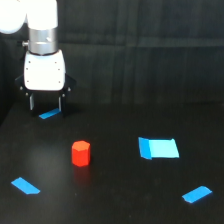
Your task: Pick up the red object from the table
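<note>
The red object [80,153], a matte red-orange hexagonal block, stands upright on the table [115,195]; the gripper [45,103] hangs released, well apart.

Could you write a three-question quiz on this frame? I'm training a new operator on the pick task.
1. True or false: the gripper already holds the red block.
2. Which blue tape piece is largest? A) the rectangle to the exterior view's right of the block B) the strip under the gripper C) the strip at lower left
3. How many blue tape pieces lie on the table?

Key:
1. False. The block stands alone on the table, below and to the exterior view's right of the gripper, whose jaws are open and empty.
2. A
3. Four, counting the strip at lower right.
</note>
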Tool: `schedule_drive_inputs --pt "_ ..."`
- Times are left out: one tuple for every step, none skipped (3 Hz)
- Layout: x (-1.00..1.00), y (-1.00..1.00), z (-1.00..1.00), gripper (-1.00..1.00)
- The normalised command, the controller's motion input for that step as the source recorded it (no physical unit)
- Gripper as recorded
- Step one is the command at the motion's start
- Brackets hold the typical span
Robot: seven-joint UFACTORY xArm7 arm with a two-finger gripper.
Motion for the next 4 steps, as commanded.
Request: schedule_drive_inputs --pt "0.84 -0.83 -0.07 0.94" --pt "0.75 -0.95 -0.10 1.00" --pt "0.49 -0.90 0.09 1.00" --pt "0.24 -0.92 0.05 1.00"
